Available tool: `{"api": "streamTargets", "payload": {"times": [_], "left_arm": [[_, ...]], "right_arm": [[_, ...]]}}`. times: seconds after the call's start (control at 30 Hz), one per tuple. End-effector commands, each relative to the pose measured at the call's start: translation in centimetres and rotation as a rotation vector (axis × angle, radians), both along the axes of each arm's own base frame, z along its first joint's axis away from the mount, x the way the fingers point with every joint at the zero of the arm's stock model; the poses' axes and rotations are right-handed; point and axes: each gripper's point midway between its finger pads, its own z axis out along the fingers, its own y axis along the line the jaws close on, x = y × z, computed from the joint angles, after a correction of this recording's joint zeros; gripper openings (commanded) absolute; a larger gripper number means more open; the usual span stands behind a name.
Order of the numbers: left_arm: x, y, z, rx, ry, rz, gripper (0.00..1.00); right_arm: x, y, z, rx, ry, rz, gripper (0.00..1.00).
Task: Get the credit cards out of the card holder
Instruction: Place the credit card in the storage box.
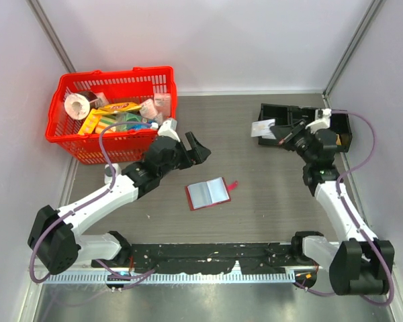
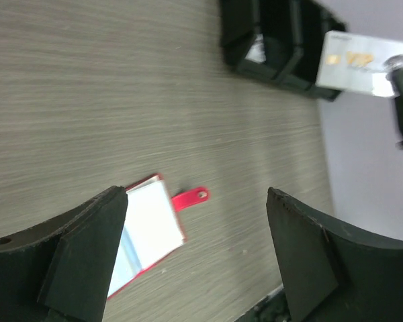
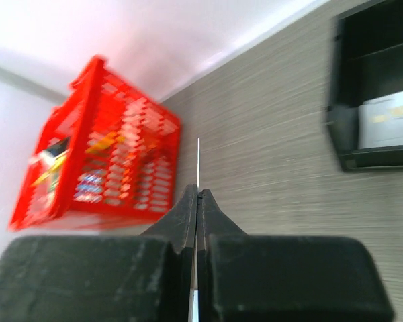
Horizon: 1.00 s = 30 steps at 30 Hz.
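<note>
**R holds card at tray, L open by holder**

R gripper (image 3: 197, 196) is clamped on a card (image 1: 262, 127), pinched by one edge. Its wrist view shows the card edge-on, a thin white line betw the pads (image 3: 187, 211). Card hangs at the left rim of the black tray (image 1: 275, 111), not yet inside. Another card (image 3: 389, 115) lies in a tray compartment.

L gripper (image 1: 199, 146) has jaws wide apart w/ nothing betw them, above the table (image 1: 275, 194), just up-left of the holder (image 1: 208, 193). Holder lies spread flat near table centre, pale pockets (image 2: 148, 221) up, red tab (image 2: 189, 197) pointing right, well apart from the tray. Can't tell if any cards are in the pockets.

Step in hand, prob: drop the card in the tray. To do it well, bring it fully over a compartment, lower it and tilt it flat before letting go. A thin card released on edge could catch the rim or bounce out. Keep L clear, ready to pin the holder for the next pull.

Surface: smooth grey wood-grain, so cards will likely slide. Red basket (image 1: 121, 72) of groceries at far left; pale walls (image 1: 255, 40) on three sides.
</note>
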Motion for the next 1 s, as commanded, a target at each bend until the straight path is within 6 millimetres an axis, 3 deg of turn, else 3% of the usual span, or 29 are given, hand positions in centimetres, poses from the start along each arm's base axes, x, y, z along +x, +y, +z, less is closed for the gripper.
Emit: {"api": "streamTargets", "payload": {"times": [0.0,0.03,0.07,0.17,0.2,0.33,0.47,0.77,0.97], "left_arm": [[-0.7,3.3,-2.2,0.233,0.022,0.02,0.89],[-0.9,3.6,-2.7,0.253,0.031,0.02,0.9],[-1.1,3.9,-3.2,0.271,0.041,0.019,0.91],[-1.5,5.0,-4.5,0.319,0.065,0.033,0.96],[-1.6,5.2,-4.8,0.333,0.07,0.033,0.97],[-1.9,5.9,-6.0,0.41,0.098,0.022,1.0],[-2.0,6.3,-6.9,0.459,0.124,0.011,1.0],[-2.5,6.0,-8.0,0.445,0.152,-0.009,1.0],[-2.8,5.8,-8.6,0.438,0.177,-0.016,1.0]], "right_arm": [[2.6,-5.2,-2.1,-0.162,0.099,-0.146,0.01],[3.3,-6.2,-3.1,-0.19,0.133,-0.167,0.01],[4.1,-7.1,-2.4,-0.215,0.125,-0.208,0.01],[6.2,-8.9,-4.0,-0.312,0.171,-0.255,0.01],[6.8,-9.6,-3.6,-0.328,0.165,-0.285,0.01],[9.3,-11.0,-6.5,-0.401,0.226,-0.31,0.01],[11.0,-10.7,-7.9,-0.393,0.215,-0.29,0.01],[14.0,-8.0,-10.8,-0.266,0.207,-0.164,0.01],[15.4,-8.2,-11.5,-0.253,0.209,-0.172,0.01]]}}
